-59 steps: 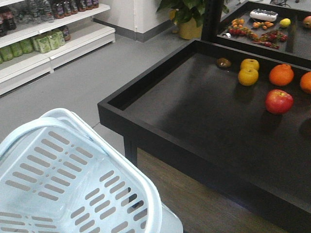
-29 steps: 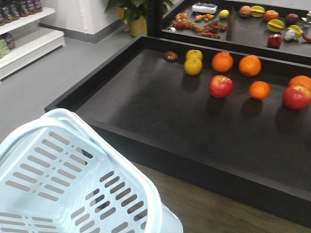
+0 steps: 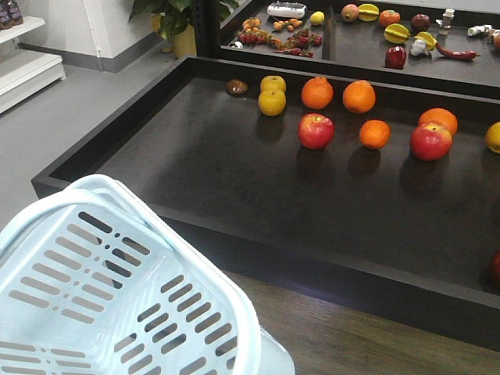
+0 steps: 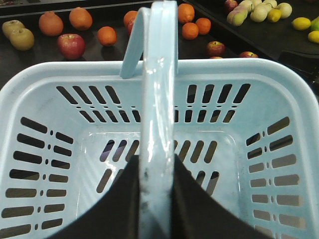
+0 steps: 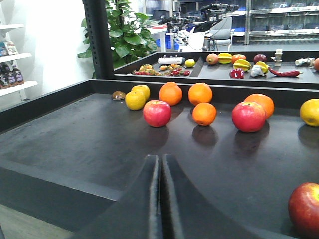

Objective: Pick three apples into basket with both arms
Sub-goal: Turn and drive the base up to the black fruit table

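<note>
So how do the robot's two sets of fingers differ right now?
The left fingers clamp the handle of the basket; the right fingers are pressed together on nothing. The left fingers sit above the basket's inside; the right fingers point across the black tray toward a red apple. Both are black and shut.
</note>
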